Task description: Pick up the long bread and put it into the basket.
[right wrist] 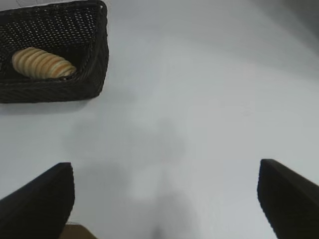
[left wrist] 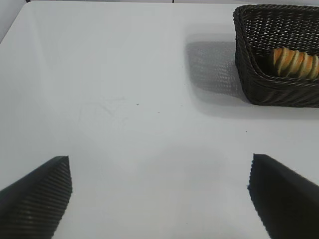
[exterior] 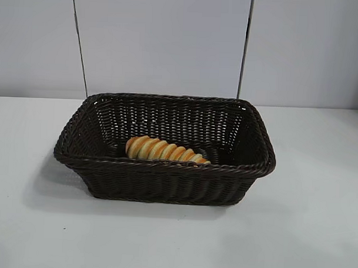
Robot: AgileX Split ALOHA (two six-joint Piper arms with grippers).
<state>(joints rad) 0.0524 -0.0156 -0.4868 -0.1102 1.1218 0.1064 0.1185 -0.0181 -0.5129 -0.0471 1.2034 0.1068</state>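
The long bread [exterior: 165, 150], golden-yellow with orange-brown ridges, lies inside the dark brown woven basket [exterior: 165, 182] at the middle of the white table, near its front wall. Both wrist views also catch the bread [left wrist: 295, 61] [right wrist: 42, 63] in the basket [left wrist: 259, 84] [right wrist: 94, 59]. My left gripper [left wrist: 159, 169] hangs open over bare table, well away from the basket. Over bare table on the other side, my right gripper [right wrist: 166, 174] is also open and holds nothing. Neither arm appears in the exterior view.
White tabletop [exterior: 305, 232] spreads on all sides of the basket. A pale panelled wall [exterior: 164, 45] with two dark vertical seams stands behind it.
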